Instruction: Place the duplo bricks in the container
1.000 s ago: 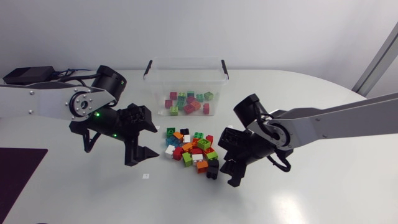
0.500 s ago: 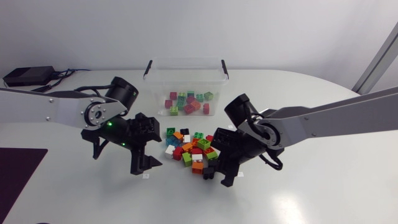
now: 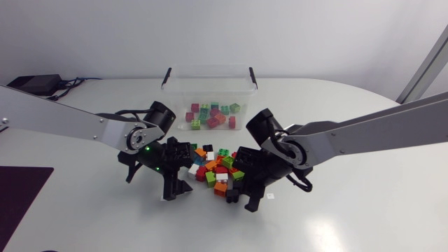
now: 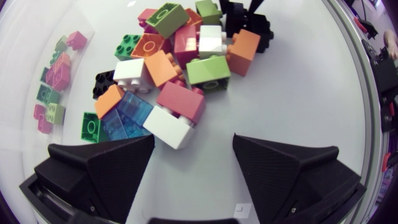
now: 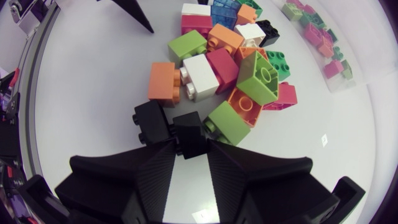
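Loose duplo bricks (image 3: 213, 170) sit heaped mid-table, near the container (image 3: 171, 91), which already holds a handful, so the step in hand looks like pickup. Right gripper (image 5: 191, 152) is at the heap's edge, jaws nearly together and pinching a black brick (image 5: 188, 137) from both sides, with a second black brick (image 5: 151, 123) just beside it; left gripper (image 4: 193, 142) has jaws spread wide, white brick (image 4: 166, 127) just ahead, nothing held. Next, I'd guess: right lifts straight up so neighbours don't drag, carries over the container wall and releases; left advances and closes on the white brick
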Robot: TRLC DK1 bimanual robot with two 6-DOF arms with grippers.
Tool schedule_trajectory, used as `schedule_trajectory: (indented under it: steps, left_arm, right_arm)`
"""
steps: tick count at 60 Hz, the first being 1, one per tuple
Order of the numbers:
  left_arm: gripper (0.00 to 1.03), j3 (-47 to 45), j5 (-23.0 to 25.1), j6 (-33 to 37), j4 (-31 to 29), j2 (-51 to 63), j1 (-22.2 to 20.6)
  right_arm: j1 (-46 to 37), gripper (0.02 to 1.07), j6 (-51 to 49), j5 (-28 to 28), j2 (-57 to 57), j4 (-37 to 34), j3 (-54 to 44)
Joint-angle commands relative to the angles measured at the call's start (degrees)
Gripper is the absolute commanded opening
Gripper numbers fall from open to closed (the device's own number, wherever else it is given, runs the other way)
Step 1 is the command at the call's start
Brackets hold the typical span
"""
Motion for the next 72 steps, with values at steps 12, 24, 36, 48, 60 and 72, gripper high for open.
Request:
schedule_trajectory:
  steps: [12,24,36,48,60,72]
  left_arm:
    - [0.86,4.6,-0.4,-3.8,2.4,3.5,1.1]
    - [0.86,4.8,-0.6,-4.4,4.6,4.3,1.7]
    - [0.81,5.1,-0.8,-4.6,5.3,5.1,2.0]
    - [0.67,5.2,-1.1,-4.9,5.4,5.0,2.1]
    - [0.30,4.9,-1.1,-5.4,5.8,5.0,2.1]
    - [0.24,1.6,-1.1,-4.9,5.3,0.4,1.9]
  right_arm:
    - [1.2,0.21,0.9,0.2,1.9,-0.2,1.7]
    - [1.0,0.19,0.8,0.2,-1.2,-1.4,-0.5]
    - [-1.1,0.19,-0.1,0.2,-5.8,-1.8,-3.8]
    - [-3.0,0.19,-0.9,0.0,-9.4,-3.0,-5.1]
    - [-3.8,0.19,-1.1,0.0,-13.5,-4.9,-4.5]
    - [-5.3,0.19,-1.0,-0.1,-16.3,-7.3,-1.7]
